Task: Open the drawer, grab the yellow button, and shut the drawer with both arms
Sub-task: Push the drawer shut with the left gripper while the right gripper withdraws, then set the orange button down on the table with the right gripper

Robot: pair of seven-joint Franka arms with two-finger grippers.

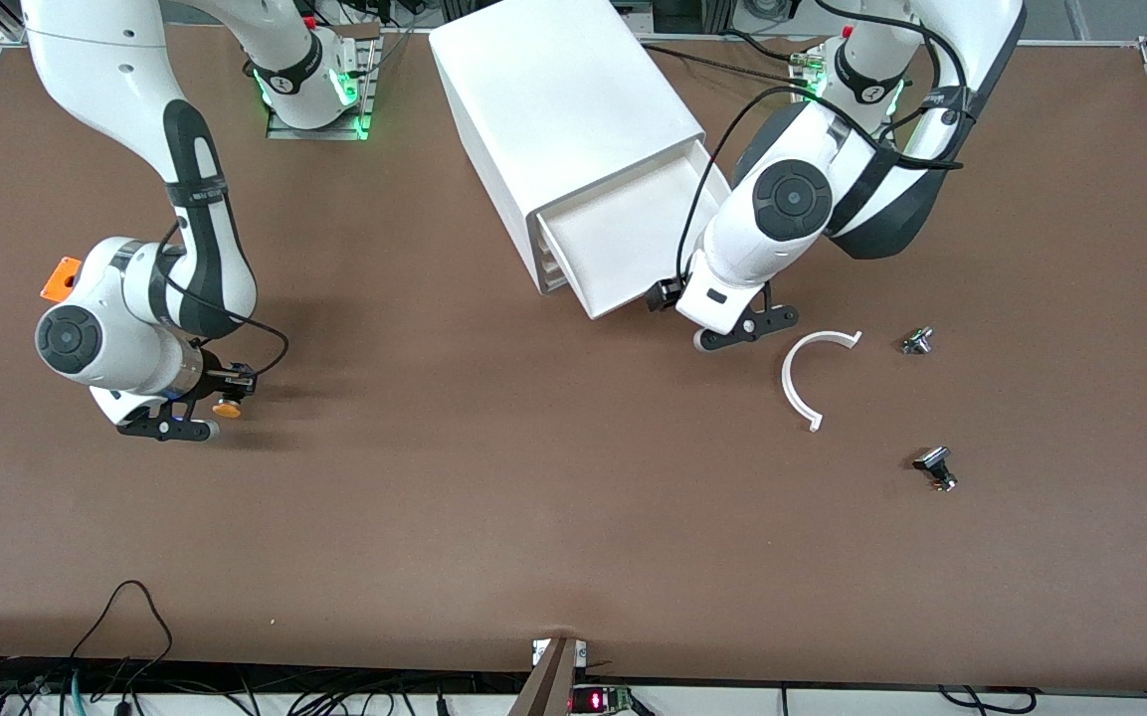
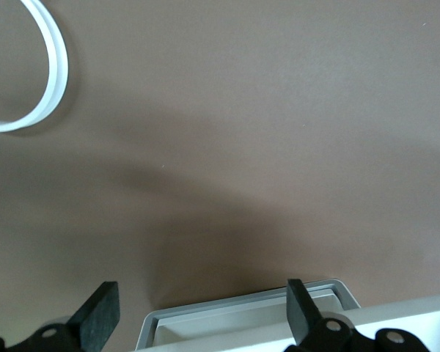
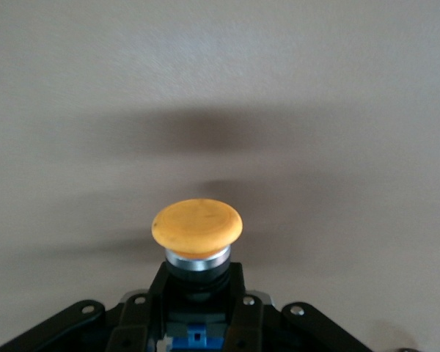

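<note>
The button (image 1: 227, 409), with its round orange cap, is held in my right gripper (image 1: 197, 413), low over the table toward the right arm's end. In the right wrist view the cap (image 3: 196, 226) sticks out past the shut gripper (image 3: 198, 293), black and blue body between the fingers. The white cabinet (image 1: 573, 109) lies on the table with its drawer (image 1: 623, 239) pulled out. My left gripper (image 1: 737, 333) is open and empty at the drawer's front corner. The left wrist view shows the gripper (image 2: 202, 315) over the drawer's grey rim (image 2: 242, 312).
A white curved piece (image 1: 807, 378) lies near the left gripper and also shows in the left wrist view (image 2: 51, 73). Two small silver-and-black pieces (image 1: 917, 341) (image 1: 935, 465) lie toward the left arm's end. An orange square piece is mounted on the right arm.
</note>
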